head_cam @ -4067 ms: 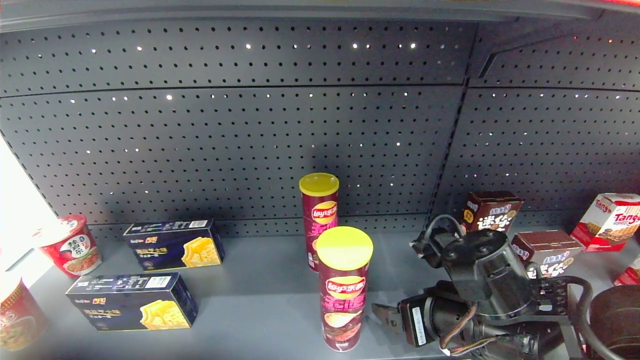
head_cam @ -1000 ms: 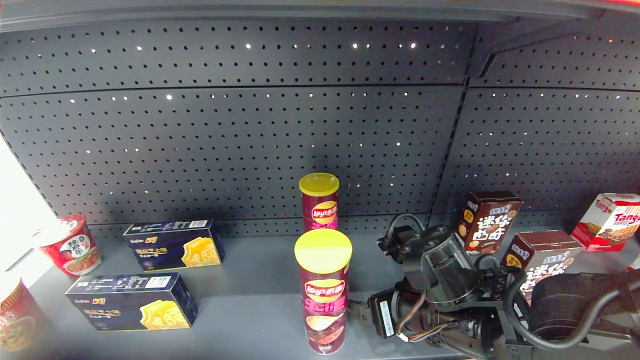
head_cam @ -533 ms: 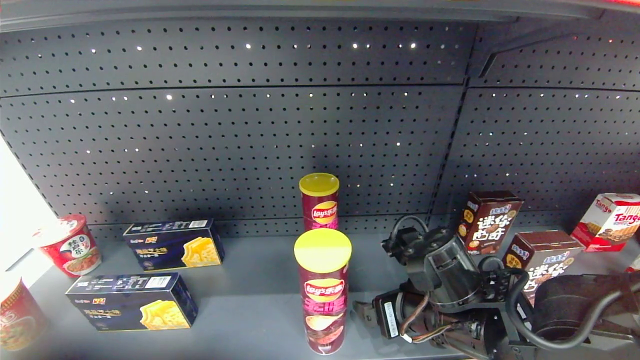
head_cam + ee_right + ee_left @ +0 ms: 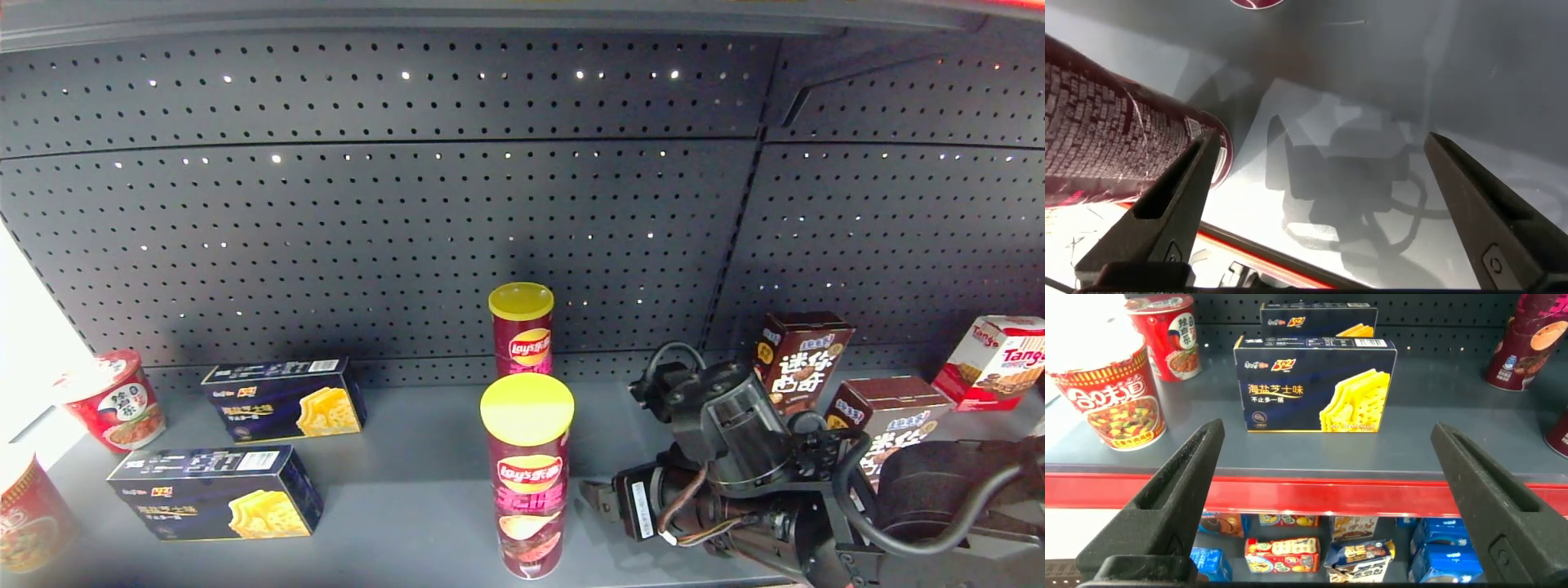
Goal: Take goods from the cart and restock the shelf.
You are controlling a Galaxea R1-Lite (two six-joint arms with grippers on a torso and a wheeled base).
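Two maroon chip cans with yellow lids stand upright on the grey shelf [image 4: 408, 457], the front can [image 4: 526, 474] directly before the back can [image 4: 521, 327]. My right gripper [image 4: 594, 496] lies low on the shelf just right of the front can, open and not touching it. In the right wrist view the open right gripper [image 4: 1323, 143] has the front can [image 4: 1118, 139] beside one finger, outside the gap. My left gripper [image 4: 1327, 429] is open and holds nothing, level with the shelf's red front edge [image 4: 1306, 494], facing a blue cracker box [image 4: 1315, 384].
On the shelf's left stand two red noodle cups [image 4: 114, 400] [image 4: 28, 514] and two blue cracker boxes [image 4: 286, 400] [image 4: 216, 494]. At the right are brown snack boxes [image 4: 800, 355] [image 4: 886, 416] and a red-white box [image 4: 996, 359]. Packaged goods [image 4: 1290, 554] fill the shelf below.
Since 4.1 s ago the front can shifted left on the shelf. Over the last second it has stood still while my right arm drew slightly back to the right.
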